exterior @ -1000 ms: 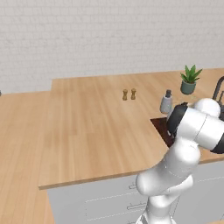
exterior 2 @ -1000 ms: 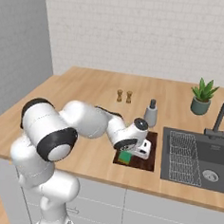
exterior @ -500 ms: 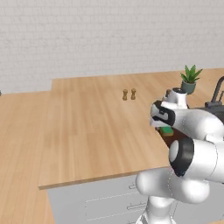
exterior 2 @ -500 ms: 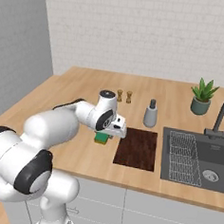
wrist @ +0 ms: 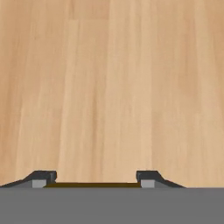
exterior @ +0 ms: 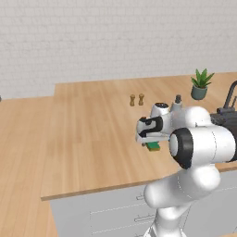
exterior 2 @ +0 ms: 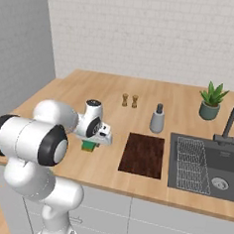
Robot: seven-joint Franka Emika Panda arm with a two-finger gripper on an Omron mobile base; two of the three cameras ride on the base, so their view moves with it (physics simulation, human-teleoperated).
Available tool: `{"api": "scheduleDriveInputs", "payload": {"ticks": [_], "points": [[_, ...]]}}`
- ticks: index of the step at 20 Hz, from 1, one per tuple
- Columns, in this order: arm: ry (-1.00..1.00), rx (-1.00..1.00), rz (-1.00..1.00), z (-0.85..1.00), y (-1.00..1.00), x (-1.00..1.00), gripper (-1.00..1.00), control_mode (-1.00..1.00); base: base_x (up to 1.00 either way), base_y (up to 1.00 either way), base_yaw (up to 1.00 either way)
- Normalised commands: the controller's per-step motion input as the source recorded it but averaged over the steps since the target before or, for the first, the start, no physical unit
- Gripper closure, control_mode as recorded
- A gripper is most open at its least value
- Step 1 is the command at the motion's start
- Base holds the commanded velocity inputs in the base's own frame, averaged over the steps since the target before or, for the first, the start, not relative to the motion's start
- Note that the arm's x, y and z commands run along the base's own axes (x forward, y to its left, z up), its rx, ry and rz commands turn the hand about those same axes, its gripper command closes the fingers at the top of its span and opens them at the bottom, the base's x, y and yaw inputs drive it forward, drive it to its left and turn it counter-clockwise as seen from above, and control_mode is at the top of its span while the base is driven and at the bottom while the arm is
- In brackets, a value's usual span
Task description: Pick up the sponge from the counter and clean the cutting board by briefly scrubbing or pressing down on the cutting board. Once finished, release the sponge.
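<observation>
Left base view: the gripper [exterior: 152, 141] hangs over the counter [exterior: 88, 139], with the sponge [exterior: 153, 146] green just beneath the hand, between the fingers.
Sponge, left base view: low over the wood; whether it touches the counter I cannot tell.
Beyond the gripper, left base view: two small shakers [exterior: 136, 99] farther back, a grey bottle [exterior: 177, 100] and a potted plant [exterior: 201, 85] back and to its right.
Right base view: the gripper [exterior 2: 93, 143] sits well to the left of the cutting board [exterior 2: 143, 155], bare counter [exterior 2: 109, 108] between them.
Sponge, right base view: the sponge [exterior 2: 90, 145] shows under the hand, gripped, close to the counter top.
Sink, right base view: the basin [exterior 2: 204, 168] lies past the board on its far side from the gripper; a wire rack [exterior 2: 187, 164] rests inside it and a drain shows at the bottom, nothing else in it.
Plant pot: holds one green plant [exterior 2: 211, 101].
Hand view: the two fingertips [wrist: 41, 177] stand about a sponge-width apart, a thin dark edge of the sponge [wrist: 94, 185] spanning between them; only counter planks [wrist: 113, 87] ahead.
Grip: closed on the sponge, by my reading.
Step in hand: carrying the sponge away from the board, most likely.
Doing it well: keep it lifted off the wood, travel left until well clear of the board, then set it down flat on the bare counter before letting go.
</observation>
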Motion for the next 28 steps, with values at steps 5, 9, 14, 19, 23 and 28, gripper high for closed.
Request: {"api": "scheduleDriveInputs", "payload": {"ticks": [5,9,14,19,23,28], "points": [[0.08,0.0,0.0,-0.49,0.32,0.3,1.0,-1.0,0.0,0.0,0.0],[0.07,0.0,0.0,-0.66,0.27,0.2,1.0,-1.0,0.0,0.0,0.0],[0.02,0.0,0.0,-0.64,0.14,0.1,1.0,-1.0,0.0,0.0,0.0],[0.0,0.0,0.0,-0.24,0.08,0.01,-1.0,-1.0,0.0,0.0,0.0],[0.0,0.0,0.0,0.0,0.0,0.0,-1.0,-1.0,0.0,0.0,0.0],[0.0,-0.01,0.0,0.18,0.0,0.0,-1.0,-1.0,0.0,0.0,0.0]]}}
